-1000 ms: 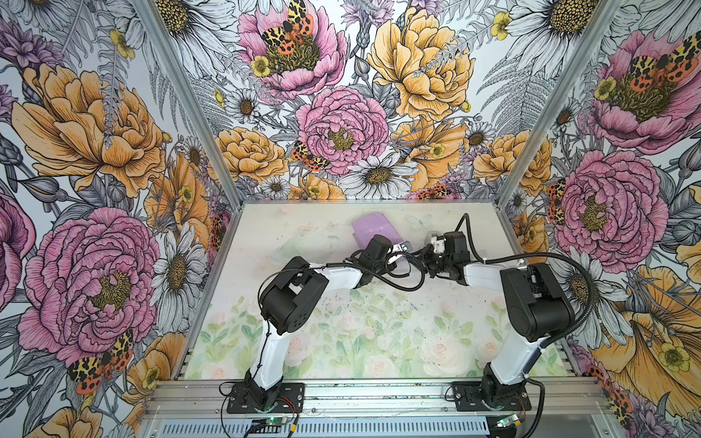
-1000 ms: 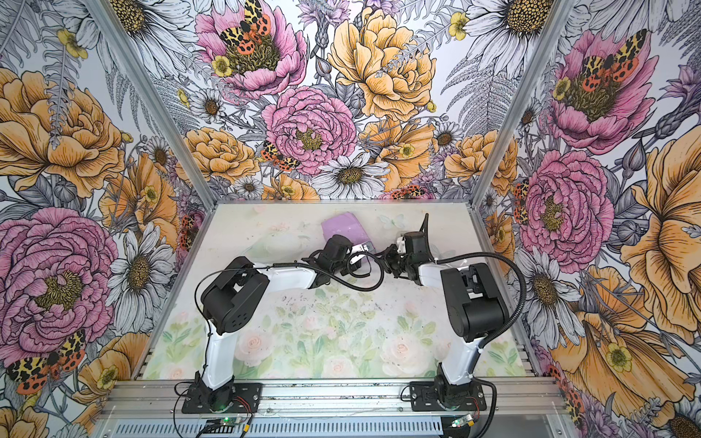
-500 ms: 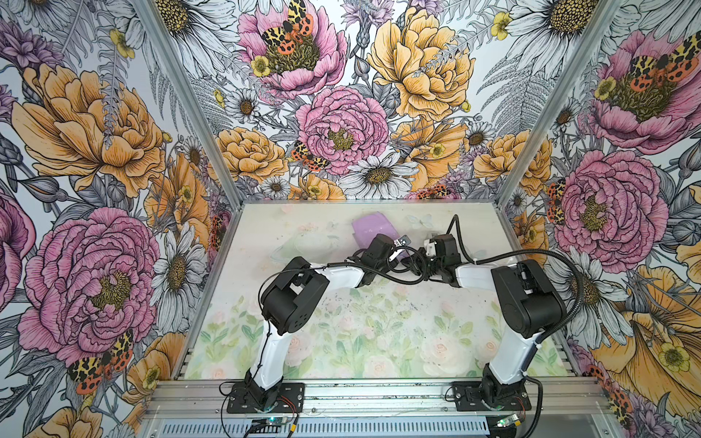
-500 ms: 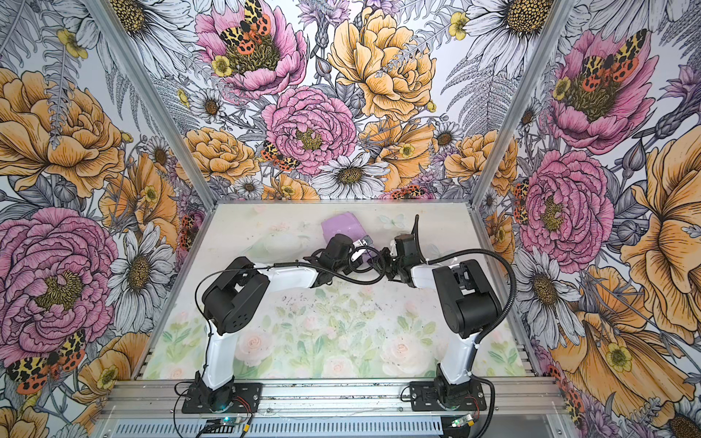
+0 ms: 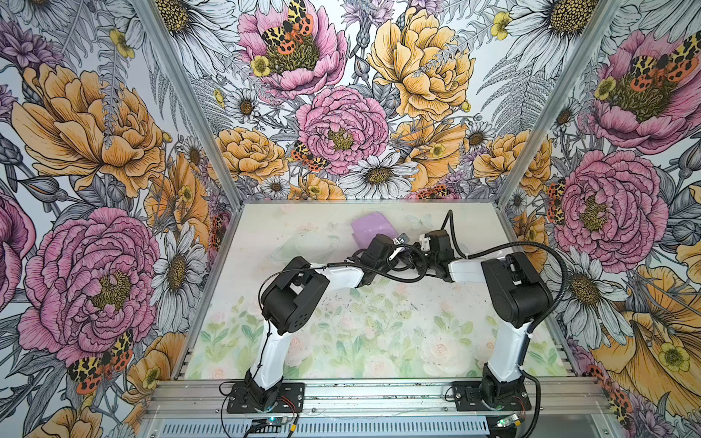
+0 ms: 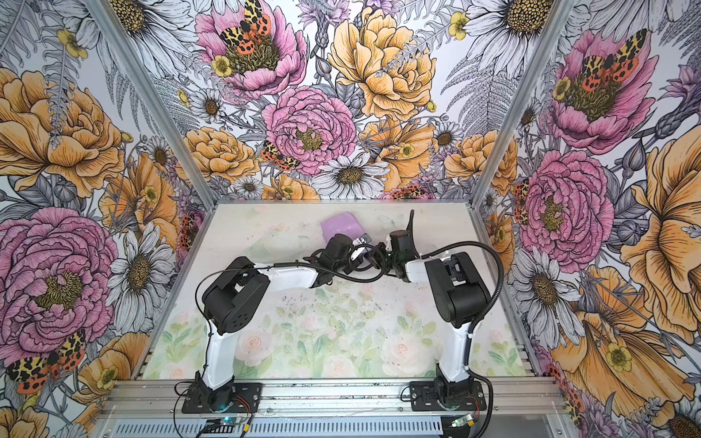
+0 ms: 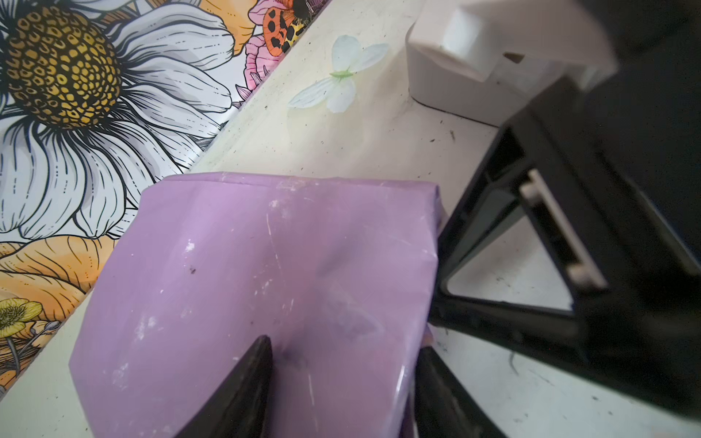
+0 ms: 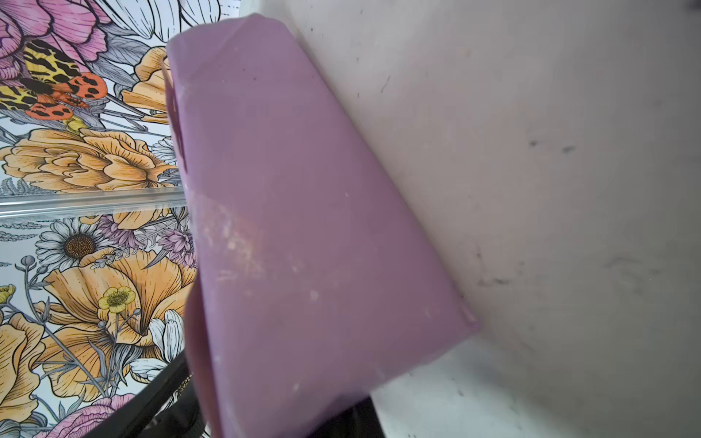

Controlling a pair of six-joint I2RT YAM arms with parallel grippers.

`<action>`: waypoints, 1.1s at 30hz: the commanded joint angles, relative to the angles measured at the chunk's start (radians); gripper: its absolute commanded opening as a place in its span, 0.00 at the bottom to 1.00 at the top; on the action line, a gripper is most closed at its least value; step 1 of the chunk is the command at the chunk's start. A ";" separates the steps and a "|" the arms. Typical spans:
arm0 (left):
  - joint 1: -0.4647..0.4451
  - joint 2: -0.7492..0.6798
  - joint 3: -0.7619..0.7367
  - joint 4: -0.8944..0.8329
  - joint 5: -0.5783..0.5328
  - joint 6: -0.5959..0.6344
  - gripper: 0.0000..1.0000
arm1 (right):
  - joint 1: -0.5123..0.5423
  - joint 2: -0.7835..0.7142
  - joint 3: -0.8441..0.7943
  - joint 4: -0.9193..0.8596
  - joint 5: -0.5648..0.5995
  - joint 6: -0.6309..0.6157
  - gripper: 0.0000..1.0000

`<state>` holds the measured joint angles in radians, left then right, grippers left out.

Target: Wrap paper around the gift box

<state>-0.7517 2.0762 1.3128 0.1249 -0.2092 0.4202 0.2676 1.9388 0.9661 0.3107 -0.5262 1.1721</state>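
The box point(image 5: 371, 228) lies on the tabletop point(image 5: 379, 341) near the back edge, about midway between the sides, with the paper point(image 7: 246, 265) over it. The left gripper point(image 7: 345, 343) rests on its front right part; the right gripper point(image 7: 442, 314) touches its right side. A dispenser point(image 7: 455, 76) stands further right (apart from the box).
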 commanded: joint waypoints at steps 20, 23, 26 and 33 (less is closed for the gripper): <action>0.040 -0.180 -0.223 0.106 0.094 0.095 0.99 | 0.010 0.002 0.034 0.046 0.032 0.010 0.04; 0.049 -0.177 -0.277 0.198 0.101 0.101 0.99 | 0.011 0.000 0.033 0.046 0.030 0.010 0.03; 0.041 -0.140 -0.258 0.207 0.054 0.131 0.99 | 0.012 0.002 0.033 0.046 0.027 0.009 0.03; 0.033 -0.085 -0.216 0.246 0.025 0.171 0.99 | 0.012 -0.004 0.032 0.045 0.028 0.010 0.03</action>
<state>-0.7124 1.9713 1.0679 0.3260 -0.1688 0.5575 0.2703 1.9453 0.9756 0.3340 -0.5156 1.1820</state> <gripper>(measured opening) 0.987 0.042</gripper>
